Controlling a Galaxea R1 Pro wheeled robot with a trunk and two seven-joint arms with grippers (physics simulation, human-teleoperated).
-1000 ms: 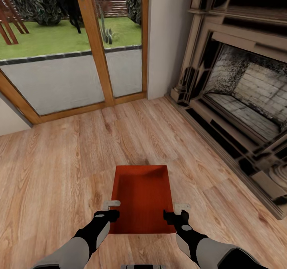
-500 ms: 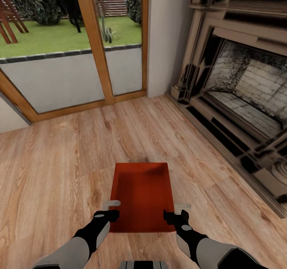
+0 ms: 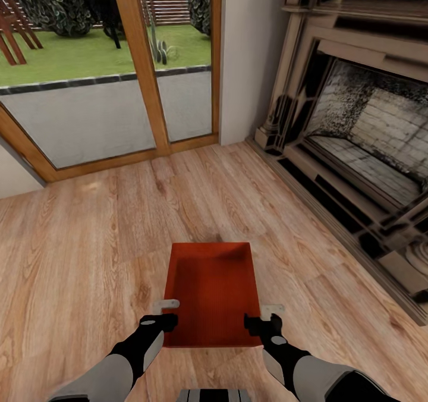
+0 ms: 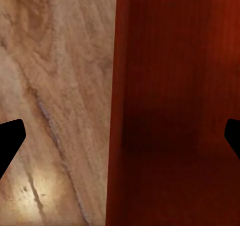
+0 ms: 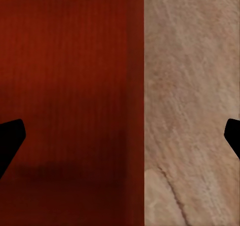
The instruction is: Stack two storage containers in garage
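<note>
One orange-red open-top storage container [image 3: 212, 292] lies just ahead of me on the light wood plank floor of the living room. My left gripper [image 3: 165, 310] is at its left wall near the close end. In the left wrist view this gripper [image 4: 120, 136] is open, its black fingertips [image 4: 10, 136] wide apart with the container's wall [image 4: 116, 110] between them. My right gripper [image 3: 268, 314] is at the right wall. It is open too [image 5: 120, 136], standing astride that wall [image 5: 135, 110]. Whether the container rests on the planks or is lifted, I cannot tell.
A large stone fireplace [image 3: 356, 128] with a raised hearth runs along the right. Glass doors in a wooden frame [image 3: 139, 69] stand ahead, with a garden behind them. A white wall pier [image 3: 246, 51] separates the two. Open plank floor [image 3: 89, 241] stretches to the left and ahead.
The whole picture shifted slightly in the first half second, so the camera moved; the fireplace now sits a little differently. Both grippers keep the same places at the container's walls.
</note>
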